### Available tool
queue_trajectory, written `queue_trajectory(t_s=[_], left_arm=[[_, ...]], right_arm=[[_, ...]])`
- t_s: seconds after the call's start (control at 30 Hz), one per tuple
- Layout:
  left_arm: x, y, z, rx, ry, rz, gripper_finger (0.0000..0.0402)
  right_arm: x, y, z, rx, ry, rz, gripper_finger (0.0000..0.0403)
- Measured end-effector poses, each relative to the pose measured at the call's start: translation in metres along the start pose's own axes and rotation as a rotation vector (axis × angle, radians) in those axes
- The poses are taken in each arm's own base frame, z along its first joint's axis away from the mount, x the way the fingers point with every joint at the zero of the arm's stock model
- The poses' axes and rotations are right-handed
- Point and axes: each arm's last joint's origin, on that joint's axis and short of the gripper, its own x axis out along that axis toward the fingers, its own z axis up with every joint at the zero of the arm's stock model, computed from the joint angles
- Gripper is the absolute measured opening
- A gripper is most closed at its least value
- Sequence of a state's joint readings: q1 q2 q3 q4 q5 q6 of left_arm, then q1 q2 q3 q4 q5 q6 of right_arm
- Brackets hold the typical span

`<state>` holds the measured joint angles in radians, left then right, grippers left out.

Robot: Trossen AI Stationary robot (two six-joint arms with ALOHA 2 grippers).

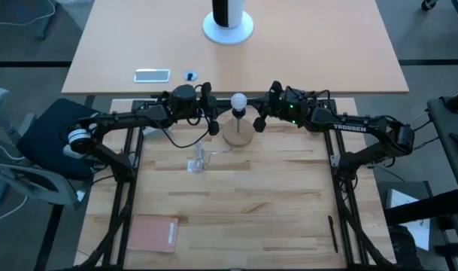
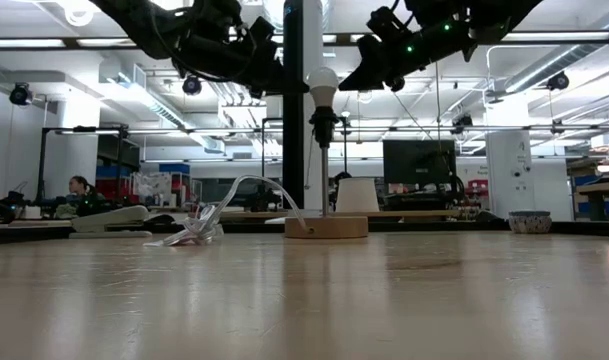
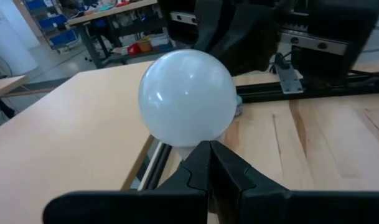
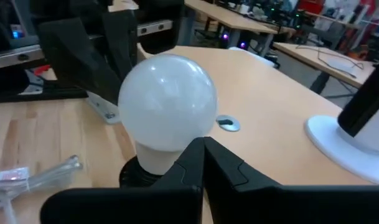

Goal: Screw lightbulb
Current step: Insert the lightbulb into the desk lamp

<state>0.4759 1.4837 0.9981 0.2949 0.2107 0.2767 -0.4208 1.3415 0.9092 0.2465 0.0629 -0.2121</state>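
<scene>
— Where is the lightbulb (image 1: 238, 100) sitting?
— Upright in the black socket (image 2: 323, 122) on its wooden base (image 1: 238, 132), apparently screwed in.
— And the jaws?
— Left gripper (image 1: 212, 111) and right gripper (image 1: 260, 114) are flanking it, both clenched, grasping nothing.

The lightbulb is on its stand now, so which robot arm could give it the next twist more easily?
Hard to pick: probably either. The lightbulb sits upright in the socket on the wooden base, with the left gripper and right gripper level on opposite sides, both shut. The right looks marginally nearer, so I'd lean right.
</scene>
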Motion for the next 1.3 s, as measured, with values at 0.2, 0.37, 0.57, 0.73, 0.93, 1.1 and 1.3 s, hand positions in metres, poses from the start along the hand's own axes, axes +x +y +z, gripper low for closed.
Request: queue_trajectory(t_s=[0.2, 0.37, 0.57, 0.73, 0.93, 1.1, 1.3], left_arm=[[0.0, 0.001, -0.001, -0.002, 0.011, 0.033, 0.0], [0.0, 0.002, -0.001, -0.003, 0.013, 0.045, 0.0], [0.0, 0.002, -0.001, -0.003, 0.014, 0.046, 0.0], [-0.005, 0.001, -0.002, -0.018, 0.066, 0.031, 0.0], [-0.013, -0.001, 0.005, -0.009, 0.051, 0.005, 0.0], [-0.01, 0.001, 0.007, 0.002, 0.003, 0.02, 0.0], [-0.006, 0.002, 0.005, 0.002, 0.006, 0.037, 0.0]], right_arm=[[-0.001, 0.003, 0.0, -0.009, -0.002, 0.039, 0.0], [-0.001, 0.007, -0.001, 0.005, 0.015, 0.076, 0.0], [-0.001, 0.012, -0.001, 0.009, 0.015, 0.091, 0.0], [-0.004, 0.01, -0.002, 0.018, 0.053, 0.052, 0.0], [-0.005, 0.002, -0.002, -0.022, 0.064, -0.056, 0.0], [0.0, -0.003, 0.0, -0.024, 0.013, -0.052, 0.0], [0.0, -0.001, 0.002, -0.025, -0.018, -0.006, 0.0]])
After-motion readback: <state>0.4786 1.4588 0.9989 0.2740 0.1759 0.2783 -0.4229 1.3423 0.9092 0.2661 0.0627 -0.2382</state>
